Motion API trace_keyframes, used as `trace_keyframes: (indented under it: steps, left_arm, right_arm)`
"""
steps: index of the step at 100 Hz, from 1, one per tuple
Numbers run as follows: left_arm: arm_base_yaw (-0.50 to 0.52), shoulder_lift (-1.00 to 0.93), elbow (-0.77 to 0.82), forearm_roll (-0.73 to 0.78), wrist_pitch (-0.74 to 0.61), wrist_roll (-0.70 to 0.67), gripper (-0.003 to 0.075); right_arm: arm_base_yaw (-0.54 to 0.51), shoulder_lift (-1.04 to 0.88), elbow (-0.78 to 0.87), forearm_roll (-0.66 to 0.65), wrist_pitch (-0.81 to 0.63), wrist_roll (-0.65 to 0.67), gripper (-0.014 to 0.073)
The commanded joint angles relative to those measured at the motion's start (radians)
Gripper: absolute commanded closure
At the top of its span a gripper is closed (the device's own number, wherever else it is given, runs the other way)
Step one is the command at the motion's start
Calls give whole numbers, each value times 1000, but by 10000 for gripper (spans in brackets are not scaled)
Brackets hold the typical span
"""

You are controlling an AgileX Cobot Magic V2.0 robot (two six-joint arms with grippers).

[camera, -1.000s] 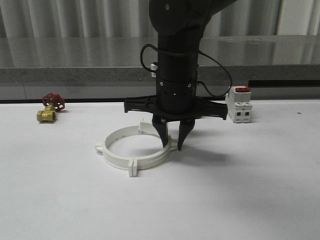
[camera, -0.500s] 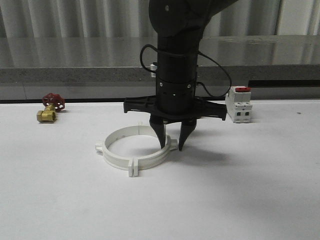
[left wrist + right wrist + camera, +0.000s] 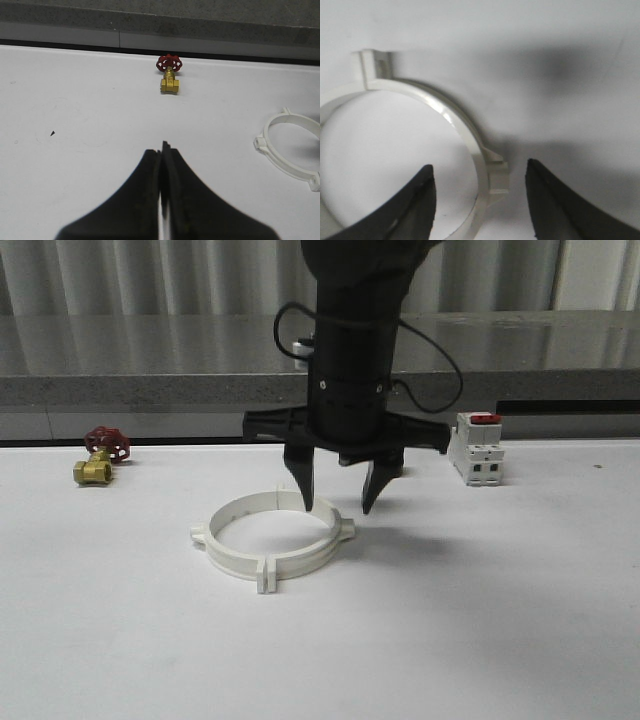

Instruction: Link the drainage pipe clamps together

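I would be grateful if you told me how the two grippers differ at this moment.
The right gripper is open, fingers either side of the drainage pipe clamps' right joint; the left gripper is shut. The right hangs over the ring, while the left is over bare table. Both have black fingers and hold nothing.

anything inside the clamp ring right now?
Only bare white table shows inside the clamp ring. The right gripper, open, hangs over the ring's right joint; one fingertip covers part of the far band.
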Motion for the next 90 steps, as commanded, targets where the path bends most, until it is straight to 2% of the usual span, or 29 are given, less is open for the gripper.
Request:
trace_keyframes:
  steps: [1,25,39,67,90]
  left_arm:
    - [0,2,-28,-3,-74,0,741]
    - [0,2,-28,-3,-74,0,741]
    - [0,2,-28,-3,-74,0,741]
    - [0,2,-28,-3,-74,0,741]
    - [0,2,-28,-3,-74,0,741]
  right_arm:
    - [-22,-122,-29,-34,-28,-95,175]
    - [-124,-290,-12,-34,8,-307,177]
    - [-219,-411,65,-34,15,-374,177]
    - [-446,-732,368,-34,-1,-461,177]
    - [-599,-1036,644,-34,-20,-472,177]
